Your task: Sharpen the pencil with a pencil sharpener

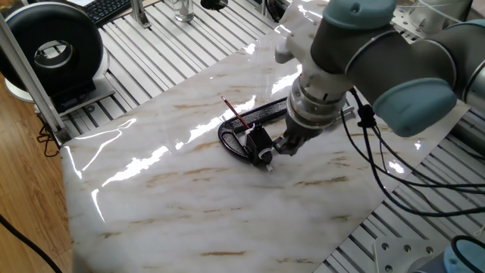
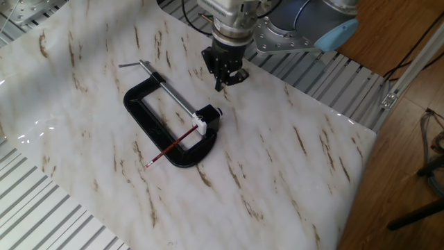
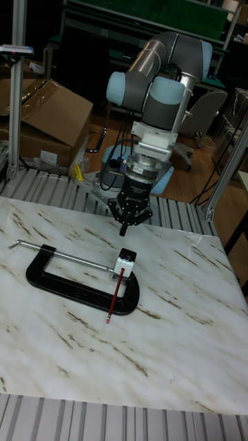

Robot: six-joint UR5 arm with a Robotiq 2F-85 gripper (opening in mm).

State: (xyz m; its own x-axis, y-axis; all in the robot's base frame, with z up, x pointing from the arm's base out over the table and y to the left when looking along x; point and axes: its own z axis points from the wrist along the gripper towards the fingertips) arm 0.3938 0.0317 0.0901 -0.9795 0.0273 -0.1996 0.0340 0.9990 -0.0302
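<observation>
In one fixed view my wrist covers part of the clamp and my gripper fingertips are too dark to separate. The pencil sharpener hides one end of the pencil. My upper arm runs off the picture's edge in all but the tall fixed view.
</observation>
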